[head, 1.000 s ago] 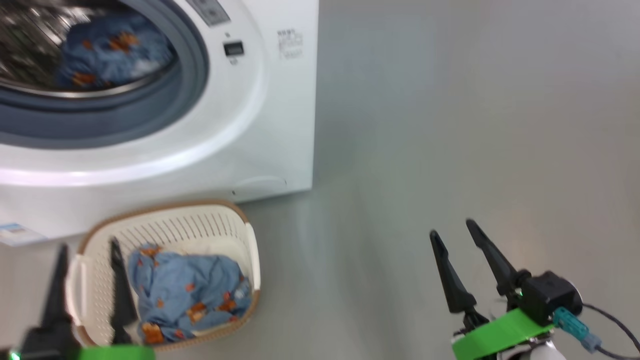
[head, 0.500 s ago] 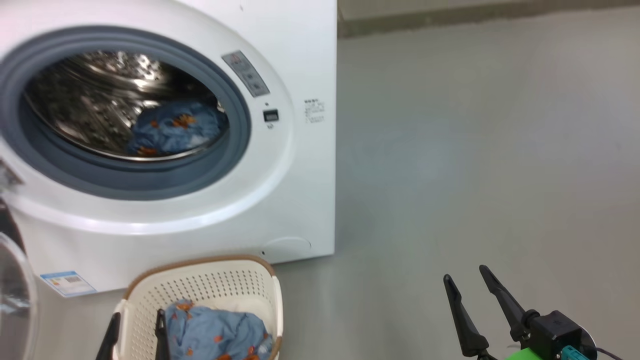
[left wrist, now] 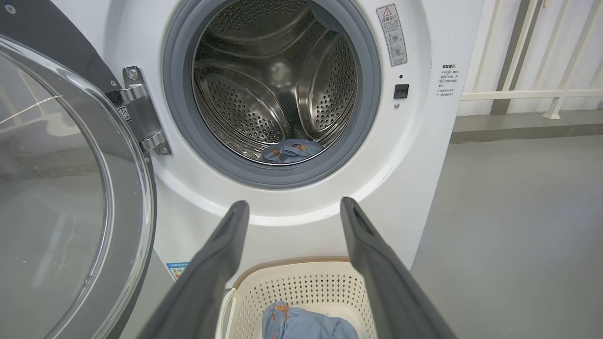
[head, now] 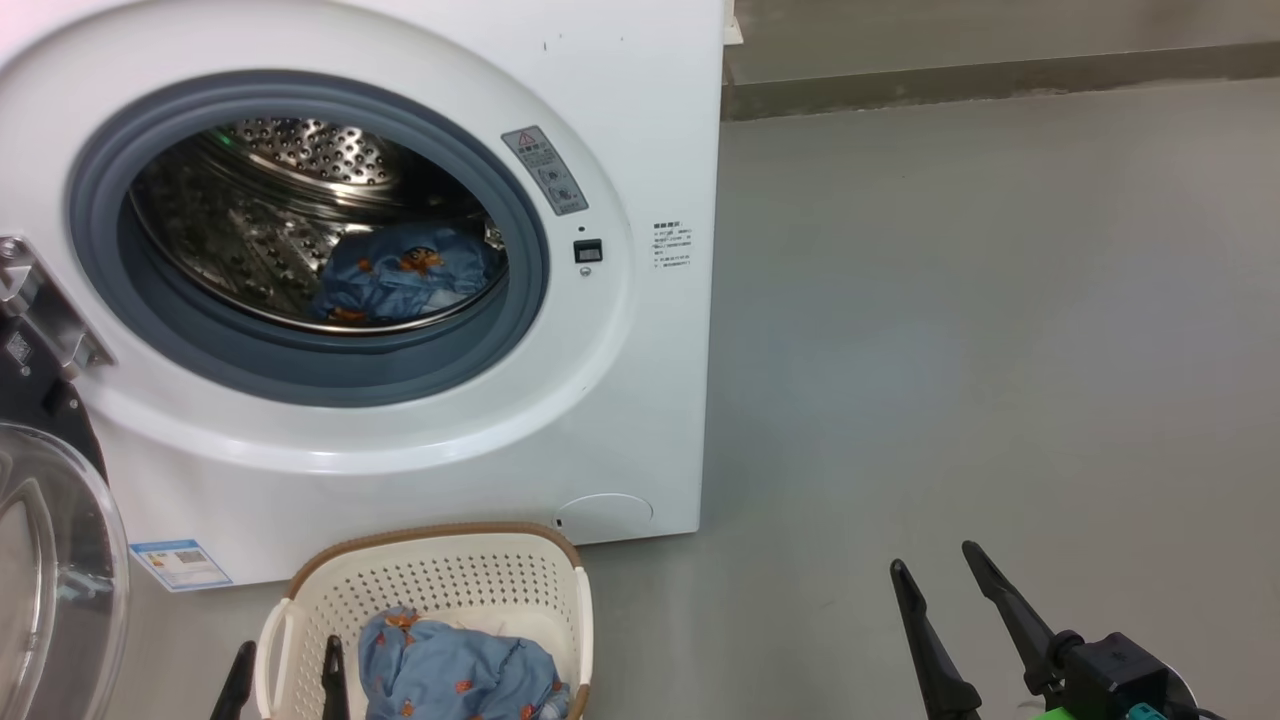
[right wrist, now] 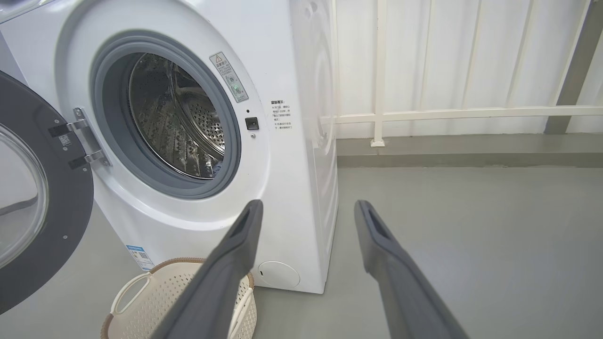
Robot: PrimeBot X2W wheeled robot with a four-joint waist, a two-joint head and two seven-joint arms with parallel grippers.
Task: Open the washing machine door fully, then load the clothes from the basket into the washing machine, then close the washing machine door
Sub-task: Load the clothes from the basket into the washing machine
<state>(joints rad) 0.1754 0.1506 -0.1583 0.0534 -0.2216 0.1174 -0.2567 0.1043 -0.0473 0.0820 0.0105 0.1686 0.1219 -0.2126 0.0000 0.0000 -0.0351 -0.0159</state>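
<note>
Mid-load: both our end effectors open & empty.
Our left end effector hangs near cream perforated plastic basket, right end effector aside; light-blue printed clothes part in basket, part in white washing machine drum; glossy black round door open, hinged left.

- The floor is smooth, plain grey with a faint sheen, and stretches away to the right of the machine.
- The washing machine stands directly on it, its white base flat to the ground.
- The basket sits upright on the floor, just in front of the machine's lower front.
- At the far edge a low grey kerb rises from the floor, and a white railing post stands on it.
</note>
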